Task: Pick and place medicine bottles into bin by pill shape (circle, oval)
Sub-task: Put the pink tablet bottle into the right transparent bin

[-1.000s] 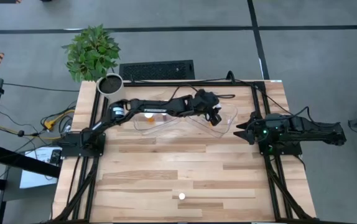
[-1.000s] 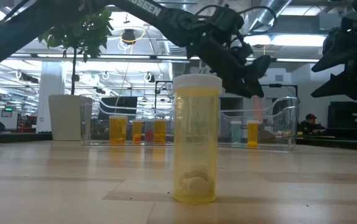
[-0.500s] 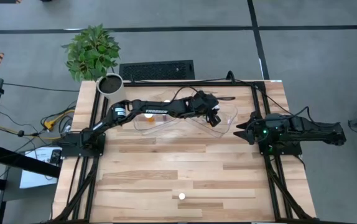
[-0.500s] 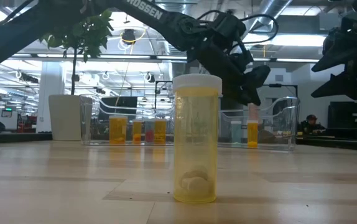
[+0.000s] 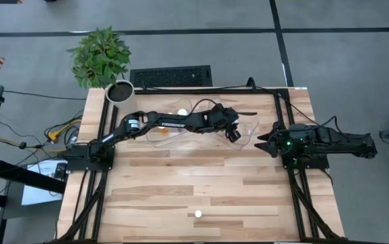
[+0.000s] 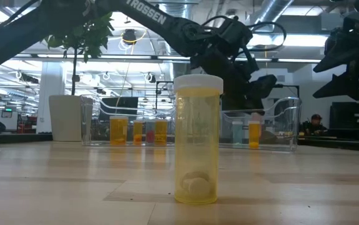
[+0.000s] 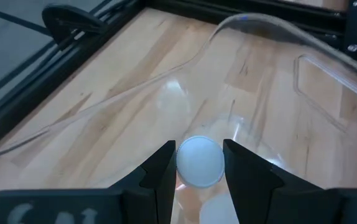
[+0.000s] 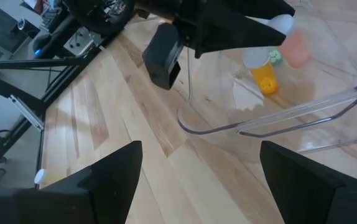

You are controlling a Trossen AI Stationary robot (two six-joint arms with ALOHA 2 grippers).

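Observation:
My left gripper (image 5: 233, 133) reaches across the far side of the table and is shut on a small bottle with a white cap (image 7: 199, 160), over the right clear bin (image 5: 250, 124). The right wrist view shows this bottle (image 8: 295, 50) just above an orange bottle (image 8: 265, 79) standing in that bin. One amber bottle (image 6: 197, 140) stands upright on its base near the table's near edge (image 5: 198, 214). Several more bottles (image 6: 118, 131) stand in the left clear bin. My right gripper (image 5: 261, 144) waits open at the table's right side. My left gripper pinches the bottle's round white cap (image 7: 197, 163) between its two fingers, one on each side. The fingers come from above, slanting down into the clear bin. The bottle's body (image 8: 296, 51) hangs below the fingers; whether its base touches the bin floor I cannot tell.
Two clear plastic bins (image 6: 264, 122) stand side by side at the far edge. A white pot with a green plant (image 5: 103, 61) stands at the far left corner. Bare wood lies between the bins and the lone bottle.
My left gripper has gone down with the bottle, lowering it between the right bin's walls. It has stayed shut on the cap. A white-capped bottle in the left bin has come into view behind the arm.

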